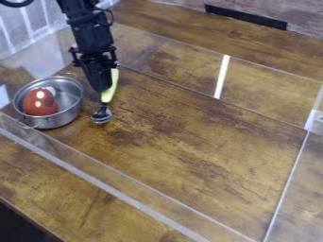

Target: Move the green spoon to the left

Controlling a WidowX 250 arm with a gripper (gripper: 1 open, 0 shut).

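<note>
At the far left of the wooden table (pixel 190 151) stands a round steel bowl (pixel 57 121), upright, with a reddish item (pixel 43 102) inside it that carries a small white patch. Just right of the bowl, the black gripper (pixel 97 88) comes down steeply from the top of the view, pointing almost straight at the tabletop. Its fingers are drawn together with no gap between them, and they sit right against the left side of the green spoon (pixel 109 90) at the upper part of its handle. Whether they pinch the handle or only press beside it cannot be made out.

The spoon is close beside the bowl's right rim but not touching it. Its yellow-green handle runs up and away from the camera, and its round silver end is nearest the camera and down on the wood, just off the bowl's lower right edge.

Further right the table is dark, streaked wood. A narrow white strip lies in the upper part of the view, right of the middle, well apart from the spoon, and a dark flat strip (pixel 246 15) lies along the far edge at upper right
</note>
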